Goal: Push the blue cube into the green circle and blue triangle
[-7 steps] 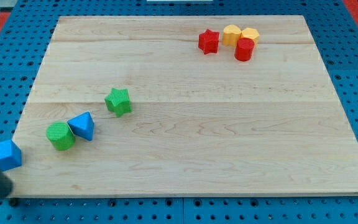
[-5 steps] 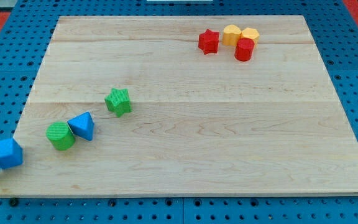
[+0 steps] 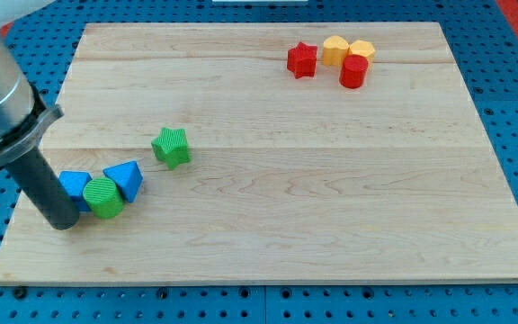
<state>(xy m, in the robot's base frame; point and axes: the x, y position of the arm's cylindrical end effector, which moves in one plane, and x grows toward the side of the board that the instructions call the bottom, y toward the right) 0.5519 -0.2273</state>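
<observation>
The blue cube (image 3: pixel 76 187) lies near the view's left edge of the wooden board (image 3: pixel 268 243), touching the green circle (image 3: pixel 105 198). The blue triangle (image 3: pixel 127 178) sits against the green circle's upper right. All three are bunched together. My tip (image 3: pixel 62 223) rests on the board just left of and below the blue cube, touching or almost touching it. The dark rod rises from there toward the view's upper left and hides part of the cube's left side.
A green star (image 3: pixel 171 147) lies a little up and right of the cluster. At the view's top right, a red star (image 3: pixel 301 59), a red cylinder (image 3: pixel 353 71) and two yellow blocks (image 3: pixel 335 49) (image 3: pixel 362 49) sit together. Blue pegboard surrounds the board.
The blue cube has moved right and slightly up, from the board's left edge into the green circle. The circle and triangle shifted slightly right. The rod has come into full view behind the cube.
</observation>
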